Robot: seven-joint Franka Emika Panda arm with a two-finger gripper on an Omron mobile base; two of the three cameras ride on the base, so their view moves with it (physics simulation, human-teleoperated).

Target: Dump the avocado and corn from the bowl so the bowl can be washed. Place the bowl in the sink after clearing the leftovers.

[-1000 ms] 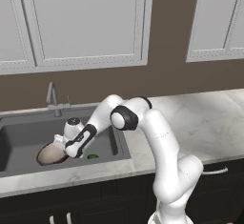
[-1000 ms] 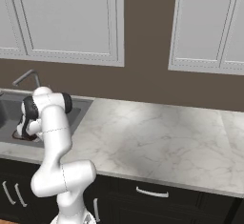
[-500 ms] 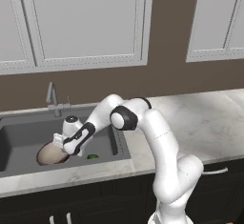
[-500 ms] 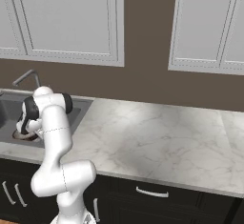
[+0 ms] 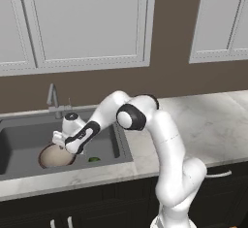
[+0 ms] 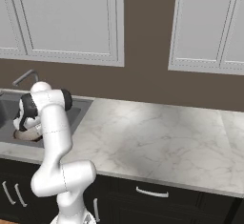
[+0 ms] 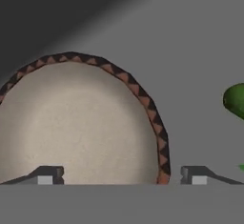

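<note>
Beige-lined, the bowl (image 7: 78,123) rests upright and empty on the floor of the sink (image 5: 29,137), near its front edge. The tool (image 7: 121,174) stands apart, one fingertip over the bowl interior, the other outside the rim. A green leftover (image 7: 235,99) lies beside it.

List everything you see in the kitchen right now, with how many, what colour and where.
bowl: one, dark brown rim, beige inside, upright and empty on the sink floor.
sink: one, dark grey, set in the counter.
green item: one, on the sink floor beside the bowl.
faucet: one, silver, behind the sink.
counter: one, pale marble.
cabinets: white above, dark below.
gripper: one, fingers spread over the bowl's rim, holding nothing.
</note>
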